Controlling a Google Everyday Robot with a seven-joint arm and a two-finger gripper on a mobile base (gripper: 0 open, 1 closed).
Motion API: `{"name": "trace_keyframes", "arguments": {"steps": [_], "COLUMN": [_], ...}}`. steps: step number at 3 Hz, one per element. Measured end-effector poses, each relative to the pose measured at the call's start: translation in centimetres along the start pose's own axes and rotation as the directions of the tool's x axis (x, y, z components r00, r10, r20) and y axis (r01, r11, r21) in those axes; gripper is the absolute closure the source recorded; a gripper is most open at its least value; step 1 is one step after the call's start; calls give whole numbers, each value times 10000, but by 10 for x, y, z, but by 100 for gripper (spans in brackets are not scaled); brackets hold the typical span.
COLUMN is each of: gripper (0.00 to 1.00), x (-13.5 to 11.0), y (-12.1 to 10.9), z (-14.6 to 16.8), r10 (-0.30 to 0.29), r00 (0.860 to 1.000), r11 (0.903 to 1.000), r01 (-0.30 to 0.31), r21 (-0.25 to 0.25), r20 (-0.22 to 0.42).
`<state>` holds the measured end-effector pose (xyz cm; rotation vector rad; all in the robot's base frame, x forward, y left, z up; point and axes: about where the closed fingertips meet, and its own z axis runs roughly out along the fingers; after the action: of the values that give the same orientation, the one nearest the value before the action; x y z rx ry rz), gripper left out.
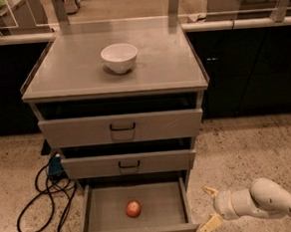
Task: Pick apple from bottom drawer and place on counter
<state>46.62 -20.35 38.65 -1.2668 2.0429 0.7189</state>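
The apple [133, 208] is small and red-orange and lies in the middle of the open bottom drawer [100, 213]. The counter [156, 57] is the flat grey-beige top of the three-drawer cabinet. My gripper [208, 209] is low at the right of the drawer's front corner, pointing left, fingers [209, 191] spread apart and empty. It is level with the drawer and to the right of the apple, outside the drawer wall.
A white bowl [119, 57] stands on the counter, near the middle. The two upper drawers [121, 128] stand slightly pulled out. Black cables [41, 195] and a blue box lie on the speckled floor at the left. Dark counters run behind.
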Motion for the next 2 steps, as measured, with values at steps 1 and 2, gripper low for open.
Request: {"name": "trace_keyframes", "arguments": {"steps": [1, 2], "gripper": [0, 0], "x": [19, 52], "y": [17, 52], "z": [54, 112], "r10": [-302, 102], "r00": [9926, 9816], "r11": [9834, 9307], "r01": [505, 604], "r21": [-1741, -3607], "r20": [1175, 1905]}}
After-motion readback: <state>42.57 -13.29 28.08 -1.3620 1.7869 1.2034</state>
